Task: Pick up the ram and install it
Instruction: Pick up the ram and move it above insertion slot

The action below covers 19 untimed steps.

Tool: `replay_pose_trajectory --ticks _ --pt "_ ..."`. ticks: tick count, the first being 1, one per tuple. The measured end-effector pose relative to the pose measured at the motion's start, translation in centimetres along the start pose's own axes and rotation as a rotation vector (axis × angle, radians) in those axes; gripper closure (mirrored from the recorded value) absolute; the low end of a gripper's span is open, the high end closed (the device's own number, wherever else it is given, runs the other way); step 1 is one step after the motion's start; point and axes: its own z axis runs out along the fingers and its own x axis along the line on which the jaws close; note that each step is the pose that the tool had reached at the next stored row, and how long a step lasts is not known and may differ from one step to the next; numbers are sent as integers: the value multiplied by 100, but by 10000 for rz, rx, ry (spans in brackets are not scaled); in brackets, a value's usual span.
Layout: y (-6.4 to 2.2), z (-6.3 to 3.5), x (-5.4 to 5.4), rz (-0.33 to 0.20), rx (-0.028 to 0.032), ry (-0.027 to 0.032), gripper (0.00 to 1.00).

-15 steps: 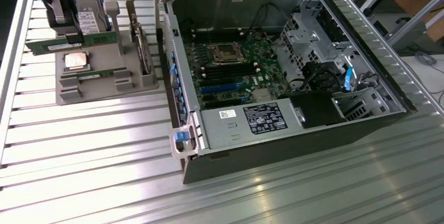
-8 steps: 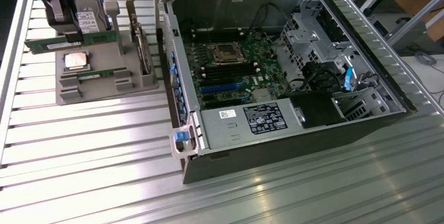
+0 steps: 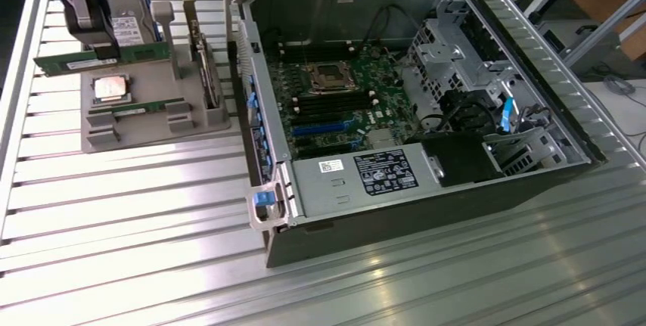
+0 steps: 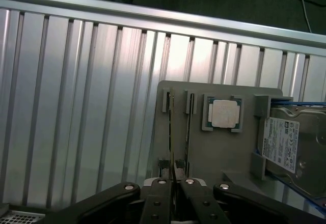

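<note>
A ram [image 3: 71, 62] is pinched edgewise between the closed fingers of the black claw [image 3: 105, 48], over the rear of a grey tray [image 3: 147, 128] that is set on the ribbed metal tabletop [image 3: 121, 212]. In the wrist view the ram [image 4: 172, 132] is seen edge-on as a thin line running out from the claw [image 4: 174, 179]. A second ram [image 3: 141, 106] is seated near the tray's front, and a square silver chip [image 3: 111, 87] lies between the two. A hard drive [image 3: 131, 20] is stood just beside the claw. An open computer case [image 3: 404, 212] is placed at the exterior view's right.
</note>
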Motion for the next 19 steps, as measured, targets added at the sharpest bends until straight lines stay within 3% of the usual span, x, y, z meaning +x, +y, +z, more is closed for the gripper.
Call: replay_pose_trajectory --ticks 19 --pt "4 -85 -2 0 -1 1 87"
